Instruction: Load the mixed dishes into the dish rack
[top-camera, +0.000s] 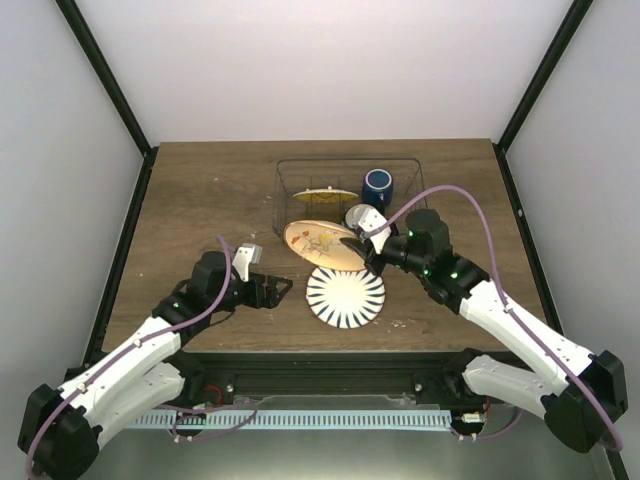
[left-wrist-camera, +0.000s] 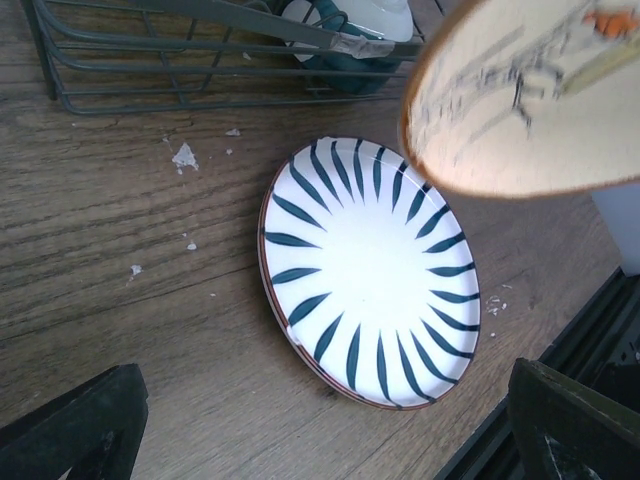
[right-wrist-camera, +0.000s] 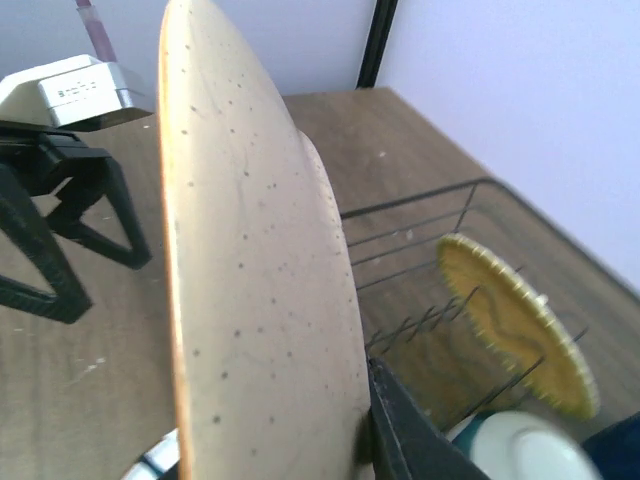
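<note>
At the near rim of the rack (top-camera: 300, 161), the cream plate (top-camera: 322, 243) is being pinched by its edge in the right hand (top-camera: 360, 248) and held tilted, so it should probably be stood upright and lowered slowly into a free slot beside the yellow plate (top-camera: 325, 194).

The whole bench (top-camera: 200, 200) is seen from above and behind the arm bases. The striped plate (left-wrist-camera: 370, 270) is viewed closely, downward, from the left wrist; the right wrist view is crowded by the cream plate (right-wrist-camera: 250, 300). The dish rack (top-camera: 340, 161) is shared by all
</note>
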